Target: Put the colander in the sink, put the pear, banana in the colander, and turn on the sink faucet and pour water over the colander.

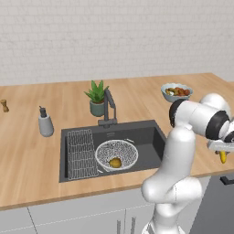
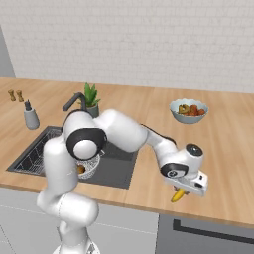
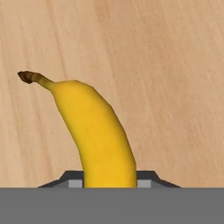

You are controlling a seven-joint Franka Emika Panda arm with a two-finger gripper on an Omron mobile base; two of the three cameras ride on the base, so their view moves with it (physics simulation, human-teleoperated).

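Note:
The banana (image 3: 98, 135) lies on the wooden counter near its front edge, right of the sink (image 1: 146, 137). My gripper (image 3: 109, 183) reaches down over it, and both fingertips press against the fruit's sides. It appears shut on the banana (image 2: 178, 194). From the left base view the banana (image 1: 222, 156) pokes out below the hand. The mesh colander (image 1: 116, 153) sits in the sink with the pear (image 1: 115, 162) inside it. Behind the basin stands the dark sink faucet (image 1: 109, 107); no water shows.
A ribbed wire rack (image 1: 81, 153) fills the sink's left part. A potted plant (image 1: 97, 98) stands behind the sink and a grey soap dispenser (image 1: 45, 123) left of it. A fruit bowl (image 1: 176, 91) sits at the back right. The counter's front edge runs just beyond the banana.

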